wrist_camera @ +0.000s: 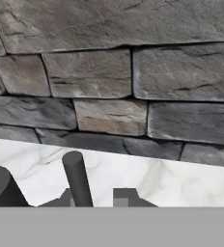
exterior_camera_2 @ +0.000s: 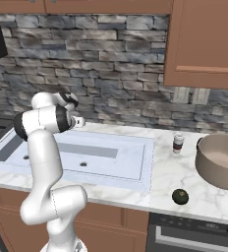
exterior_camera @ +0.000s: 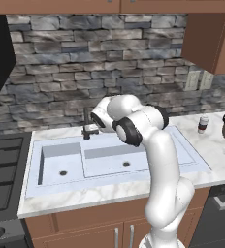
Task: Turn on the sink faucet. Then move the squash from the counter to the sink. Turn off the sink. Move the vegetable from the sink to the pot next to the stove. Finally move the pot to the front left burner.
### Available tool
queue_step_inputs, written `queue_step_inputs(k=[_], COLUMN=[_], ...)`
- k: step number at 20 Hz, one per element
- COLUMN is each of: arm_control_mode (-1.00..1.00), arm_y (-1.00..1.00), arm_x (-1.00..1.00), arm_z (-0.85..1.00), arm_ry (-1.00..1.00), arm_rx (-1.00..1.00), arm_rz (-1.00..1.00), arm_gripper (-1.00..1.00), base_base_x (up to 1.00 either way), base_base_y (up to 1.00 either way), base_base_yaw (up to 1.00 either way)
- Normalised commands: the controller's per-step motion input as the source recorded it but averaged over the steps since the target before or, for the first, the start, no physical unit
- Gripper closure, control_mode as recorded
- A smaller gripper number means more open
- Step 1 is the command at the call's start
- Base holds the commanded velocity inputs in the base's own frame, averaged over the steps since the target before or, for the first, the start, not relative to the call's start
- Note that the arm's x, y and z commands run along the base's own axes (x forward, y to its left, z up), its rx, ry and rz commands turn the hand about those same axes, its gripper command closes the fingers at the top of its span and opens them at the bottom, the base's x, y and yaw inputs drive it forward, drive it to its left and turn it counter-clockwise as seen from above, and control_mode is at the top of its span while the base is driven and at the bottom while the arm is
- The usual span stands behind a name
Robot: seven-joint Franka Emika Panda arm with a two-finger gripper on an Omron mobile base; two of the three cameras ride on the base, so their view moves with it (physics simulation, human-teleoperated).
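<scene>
In the left base view the arm reaches over the sink [exterior_camera: 182,145] to the faucet [exterior_camera: 88,127] at the back of the bench [exterior_camera: 85,202]. The arm's own links cover the jaws there, so a push on the lever can slip off or go the wrong way, and no water shows in the basins.

In the right base view the squash [exterior_camera_2: 180,196] lies on the bench near the front edge, just beside the pot [exterior_camera_2: 219,162] and well apart from the sink. It is round, so a poor grip later can roll it off the edge. A small jar [exterior_camera_2: 178,142] stands nearby and could be knocked over.

In the hand view the two finger tips [wrist_camera: 124,197] stand a little apart with a dark post between them. The dark post rises close to the left one, and it is not clear whether they touch it.
</scene>
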Motion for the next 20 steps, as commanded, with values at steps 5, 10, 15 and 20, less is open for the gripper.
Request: queue_step_inputs(k=[5,10,15,20], arm_control_mode=[-1.00,-1.00,-1.00,-1.00], arm_y=[-0.72,-0.75,-0.76,-0.75], arm_x=[0.00,-0.01,-0.04,-0.07], arm_z=[-0.29,-0.36,-0.41,-0.44], arm_ry=[0.06,0.02,0.03,0.05], arm_rx=[0.04,0.03,0.03,0.03], arm_rz=[0.00,0.00,0.00,-0.01], arm_gripper=[1.00,1.00,1.00,1.00], base_base_x=[0.00,0.00,0.00,0.00], base_base_y=[0.00,0.00,0.00,0.00], base_base_yaw=[0.00,0.00,0.00,0.00])
